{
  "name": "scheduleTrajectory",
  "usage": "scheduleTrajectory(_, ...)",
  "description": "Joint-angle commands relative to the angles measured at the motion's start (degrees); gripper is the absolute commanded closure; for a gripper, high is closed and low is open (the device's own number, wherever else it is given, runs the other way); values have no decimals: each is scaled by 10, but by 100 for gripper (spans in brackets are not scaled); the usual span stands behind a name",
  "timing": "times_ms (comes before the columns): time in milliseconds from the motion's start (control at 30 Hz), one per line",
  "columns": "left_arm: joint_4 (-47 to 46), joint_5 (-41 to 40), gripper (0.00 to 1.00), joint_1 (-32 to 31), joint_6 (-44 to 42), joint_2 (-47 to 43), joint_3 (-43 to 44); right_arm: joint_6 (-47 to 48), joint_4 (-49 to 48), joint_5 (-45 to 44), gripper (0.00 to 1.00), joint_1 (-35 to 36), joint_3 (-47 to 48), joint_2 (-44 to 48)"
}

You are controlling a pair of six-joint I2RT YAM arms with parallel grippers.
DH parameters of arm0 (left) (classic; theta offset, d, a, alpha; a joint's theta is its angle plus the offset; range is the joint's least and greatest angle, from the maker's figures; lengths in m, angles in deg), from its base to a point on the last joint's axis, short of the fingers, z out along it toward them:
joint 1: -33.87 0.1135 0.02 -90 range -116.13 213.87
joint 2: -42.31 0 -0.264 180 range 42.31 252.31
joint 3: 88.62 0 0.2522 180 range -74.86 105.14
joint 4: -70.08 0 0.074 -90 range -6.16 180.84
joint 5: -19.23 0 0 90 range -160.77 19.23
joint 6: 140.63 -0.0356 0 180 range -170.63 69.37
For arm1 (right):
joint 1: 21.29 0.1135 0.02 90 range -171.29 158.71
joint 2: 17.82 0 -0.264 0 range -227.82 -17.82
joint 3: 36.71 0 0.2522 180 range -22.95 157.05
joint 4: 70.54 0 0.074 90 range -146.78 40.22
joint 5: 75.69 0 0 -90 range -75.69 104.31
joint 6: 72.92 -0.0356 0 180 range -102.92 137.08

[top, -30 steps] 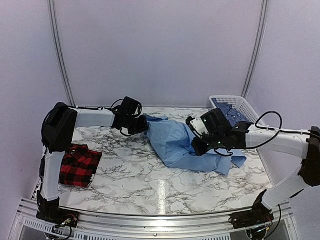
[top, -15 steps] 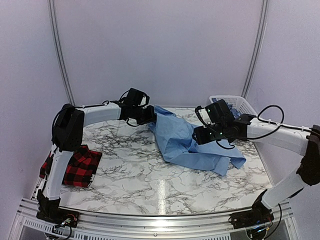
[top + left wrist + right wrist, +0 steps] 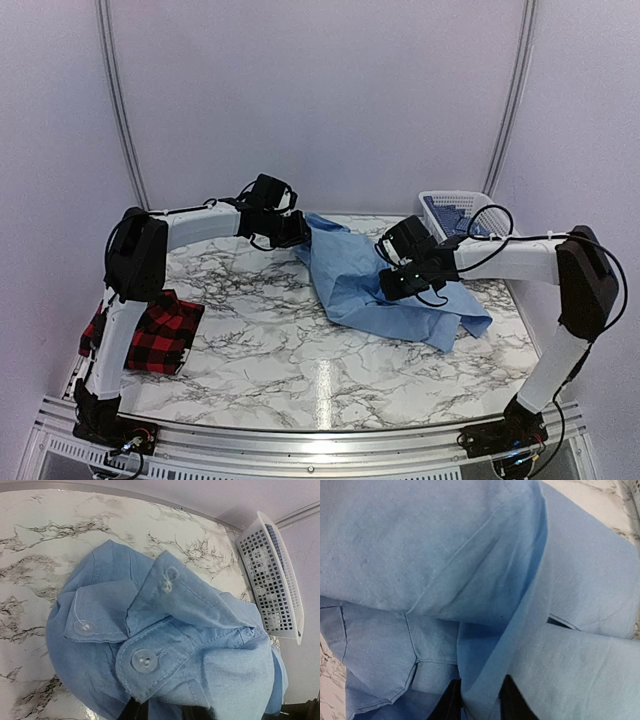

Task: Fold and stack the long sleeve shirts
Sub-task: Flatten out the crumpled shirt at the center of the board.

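The light blue shirt (image 3: 365,285) lies crumpled at the back middle of the table, collar end to the left. My left gripper (image 3: 293,233) is at that collar end. In the left wrist view the buttoned cuff and collar of the light blue shirt (image 3: 175,645) drape over my left gripper (image 3: 162,712), hiding its tips. My right gripper (image 3: 397,284) presses into the shirt's right half. A fold of the light blue shirt (image 3: 470,555) runs between the two dark fingers of the right gripper (image 3: 481,702). The red-and-black plaid shirt (image 3: 150,330) lies folded at the left edge.
A white perforated basket (image 3: 484,204) stands at the back right corner with blue patterned cloth (image 3: 455,222) in it; its wall (image 3: 272,580) also shows in the left wrist view. Bare marble tabletop (image 3: 300,360) lies in front of the shirts.
The left gripper carried the collar end up and toward the back, then began to open. The right gripper let go, came down on the shirt and closed in on a fold.
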Motion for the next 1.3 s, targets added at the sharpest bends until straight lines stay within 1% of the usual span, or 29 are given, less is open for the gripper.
scheduleTrajectory(0,25,-1,73,13,-12,-60,-16,-15,12,-45,94,-4,36,50)
scheduleTrajectory(33,27,-1,71,14,-13,-67,-20,-10,18,-47,99,-4,41,59)
scheduleTrajectory(133,31,-5,61,17,-13,-97,-41,3,41,-49,100,-1,59,88)
scheduleTrajectory(233,32,-3,55,18,-15,-134,-67,22,47,-49,100,7,75,124)
scheduleTrajectory(433,31,29,50,12,-12,-198,-129,50,100,-80,100,21,148,153)
scheduleTrajectory(533,25,49,47,1,-4,-224,-166,51,107,-35,100,29,184,146)
scheduleTrajectory(567,21,58,46,-2,1,-233,-179,49,105,-22,100,43,193,139)
scheduleTrajectory(667,-5,77,45,-3,26,-266,-229,46,91,7,100,101,215,104)
scheduleTrajectory(767,-28,81,45,9,49,-309,-298,37,73,30,100,155,236,47)
scheduleTrajectory(900,-41,78,42,27,65,-374,-388,22,37,74,100,188,266,-18)
scheduleTrajectory(967,-52,84,42,42,75,-399,-436,19,27,81,100,202,287,-50)
scheduleTrajectory(1000,-60,87,42,48,79,-412,-457,21,24,105,100,208,299,-65)
scheduleTrajectory(1067,-71,87,42,60,81,-432,-496,23,21,121,100,223,326,-100)
scheduleTrajectory(1233,-83,104,41,72,76,-453,-547,26,20,159,100,268,392,-178)
scheduleTrajectory(1267,-87,113,41,74,75,-459,-563,28,25,161,97,282,416,-205)
